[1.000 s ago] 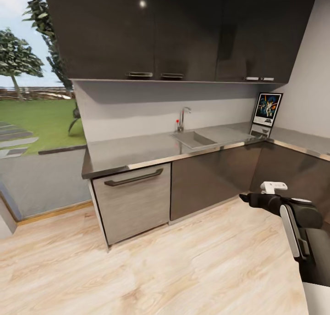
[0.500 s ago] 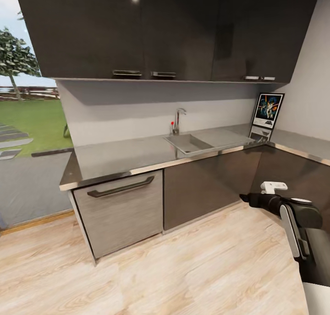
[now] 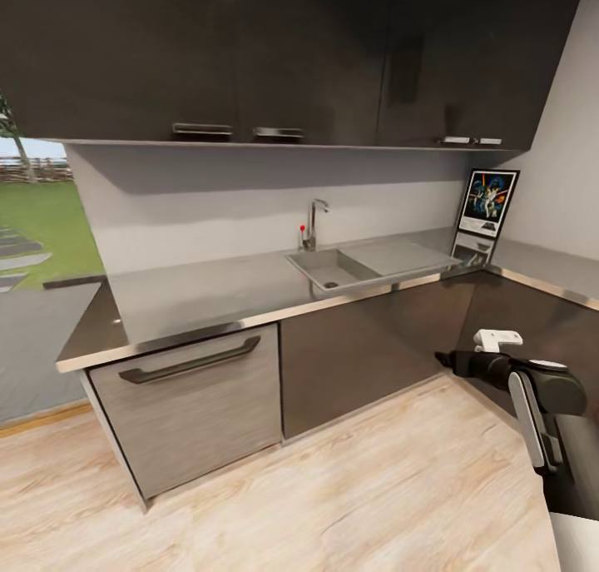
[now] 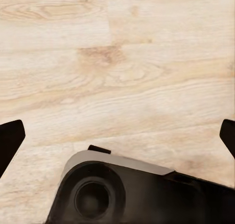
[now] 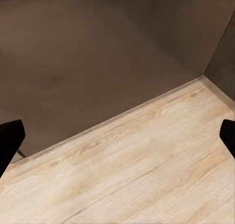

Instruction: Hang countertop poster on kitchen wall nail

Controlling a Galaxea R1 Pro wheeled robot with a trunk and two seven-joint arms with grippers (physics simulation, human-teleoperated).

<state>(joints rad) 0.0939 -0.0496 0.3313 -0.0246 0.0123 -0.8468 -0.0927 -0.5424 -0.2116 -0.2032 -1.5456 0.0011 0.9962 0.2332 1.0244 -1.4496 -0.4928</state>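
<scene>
The poster point(image 3: 488, 203) stands upright in the kitchen countertop point(image 3: 216, 293) corner; both claws gape wide, empty.

1. You can read no lettering anywhere: the poster point(image 3: 488, 203) standing on the bench point(image 3: 208, 293) shows a white band under its artwork, but any print there is too small and blurred.

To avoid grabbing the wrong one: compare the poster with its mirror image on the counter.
The poster stands upright in the corner; its reflection lies flipped in the glossy countertop right below it. The poster shows bright colours on dark blue, while the reflection looks greyer and dimmer. Only the poster shows its full rectangular outline.
</scene>
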